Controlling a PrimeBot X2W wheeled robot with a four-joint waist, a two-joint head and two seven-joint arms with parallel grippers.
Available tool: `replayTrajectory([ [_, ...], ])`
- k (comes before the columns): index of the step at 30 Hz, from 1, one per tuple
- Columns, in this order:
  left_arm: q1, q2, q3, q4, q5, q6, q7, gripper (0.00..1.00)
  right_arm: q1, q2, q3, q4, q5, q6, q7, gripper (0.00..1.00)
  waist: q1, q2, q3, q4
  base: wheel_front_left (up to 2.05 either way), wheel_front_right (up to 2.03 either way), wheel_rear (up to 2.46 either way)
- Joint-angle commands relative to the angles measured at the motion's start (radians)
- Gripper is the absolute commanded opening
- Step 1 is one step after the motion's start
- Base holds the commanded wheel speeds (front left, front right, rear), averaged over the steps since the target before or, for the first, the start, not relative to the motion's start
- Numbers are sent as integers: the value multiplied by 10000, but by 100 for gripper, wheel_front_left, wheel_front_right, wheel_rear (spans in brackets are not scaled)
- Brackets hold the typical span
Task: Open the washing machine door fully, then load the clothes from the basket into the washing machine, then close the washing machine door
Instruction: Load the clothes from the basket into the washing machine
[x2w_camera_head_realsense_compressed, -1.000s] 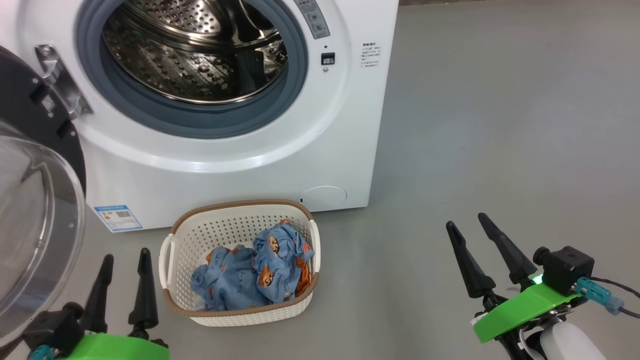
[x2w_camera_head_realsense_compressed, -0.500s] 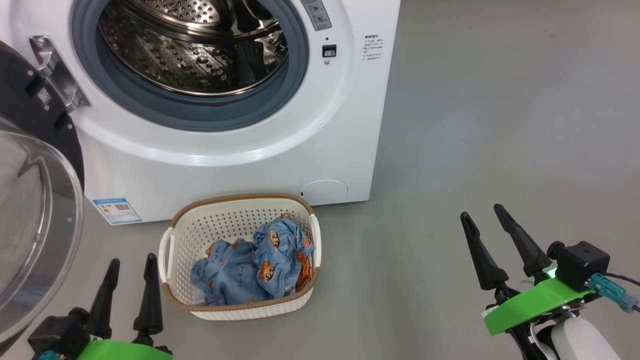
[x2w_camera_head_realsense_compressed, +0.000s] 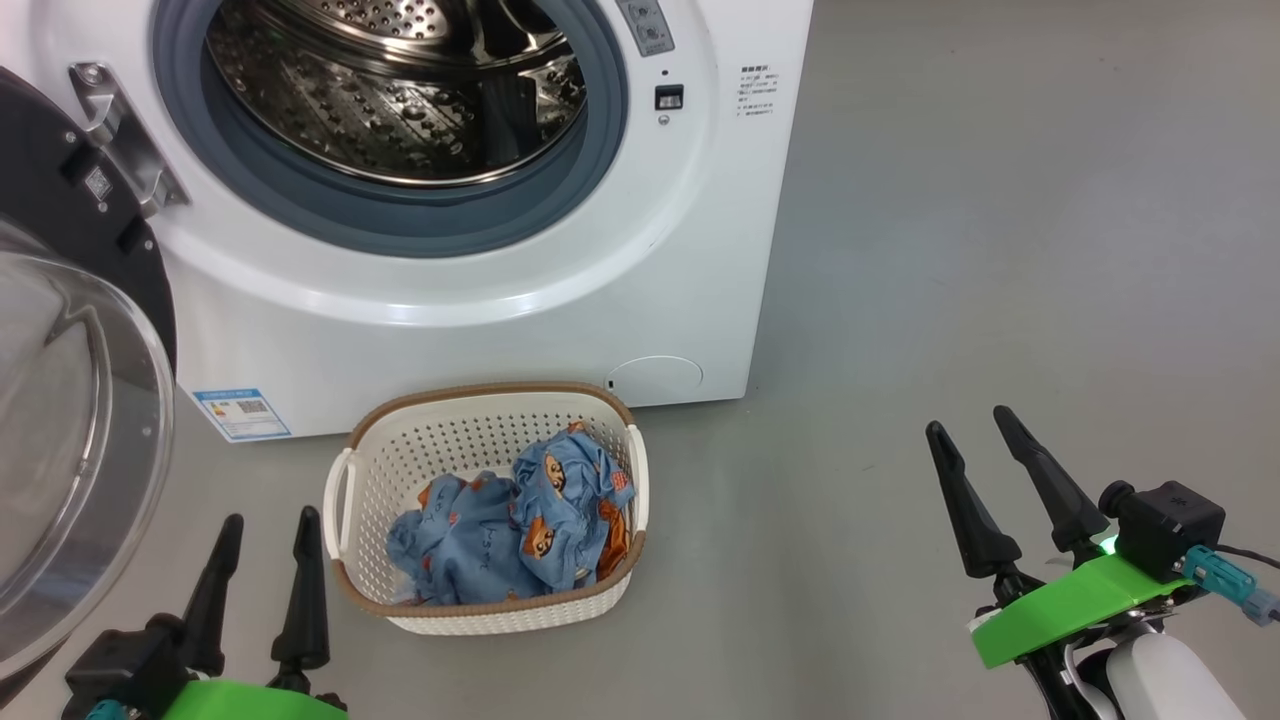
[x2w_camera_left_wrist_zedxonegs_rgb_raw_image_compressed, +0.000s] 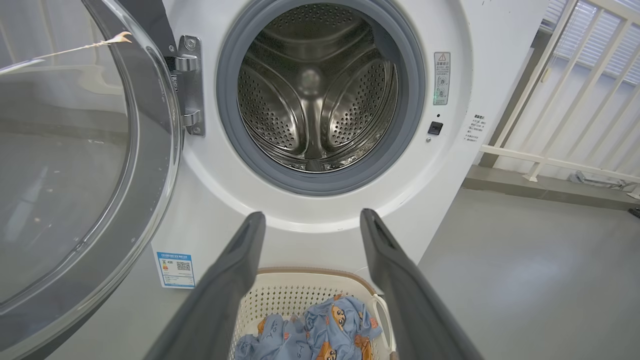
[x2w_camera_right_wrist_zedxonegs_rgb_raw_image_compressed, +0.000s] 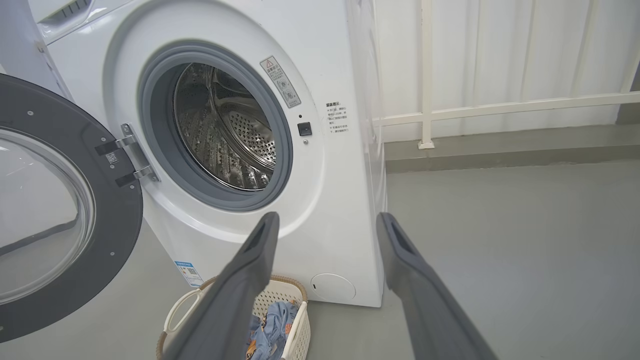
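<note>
The washing machine (x2w_camera_head_realsense_compressed: 650, 250) stands with its steel drum (x2w_camera_left_wrist_zedxonegs_rgb_raw_image_compressed: 310, 100) exposed. The washing machine door (x2w_camera_head_realsense_compressed: 50, 200) is swung open to the left, its clear glass bowl (x2w_camera_head_realsense_compressed: 70, 450) facing me. On the floor before the machine sits the cream basket (x2w_camera_head_realsense_compressed: 480, 395), and the blue bear-print clothes (x2w_camera_head_realsense_compressed: 520, 530) lie bunched inside it. My left gripper (x2w_camera_head_realsense_compressed: 271, 518) hangs open just left of the basket, holding nothing. Far to the basket's right, my right gripper (x2w_camera_head_realsense_compressed: 969, 420) is open and holds nothing. In the wrist views, the left gripper (x2w_camera_left_wrist_zedxonegs_rgb_raw_image_compressed: 311, 214) and right gripper (x2w_camera_right_wrist_zedxonegs_rgb_raw_image_compressed: 328, 215) both point toward the machine.
Grey floor (x2w_camera_head_realsense_compressed: 1000, 250) stretches to the right of the machine. A white railing (x2w_camera_right_wrist_zedxonegs_rgb_raw_image_compressed: 500, 105) runs along the wall behind it. The open door (x2w_camera_left_wrist_zedxonegs_rgb_raw_image_compressed: 75, 175) takes up the space on the left, close to my left arm.
The head camera has shifted slightly, so the whole picture sits a little differently. Both grippers stay open and hold nothing. The basket, clothes and door have not moved.
</note>
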Motion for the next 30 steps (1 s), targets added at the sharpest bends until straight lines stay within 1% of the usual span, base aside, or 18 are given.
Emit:
replayTrajectory([
  [1, -252, 174, 383, -266, 109, -82, -82, 100, -84, -77, 159, -272, -77, 63, -120, 100, 0, 0, 3, 6, 0, 0, 0],
  [13, -290, 71, 604, -260, 409, -181, -82, 100, -137, -78, 147, -290, -90, 63, -120, 100, 0, 0, 18, 83, 0, 0, 0],
  [30, -288, -46, 738, -202, 511, -276, -82, 100, -123, -77, 141, -290, -37, 63, -120, 100, 0, 0, -10, 155, 9, -9, 0],
])
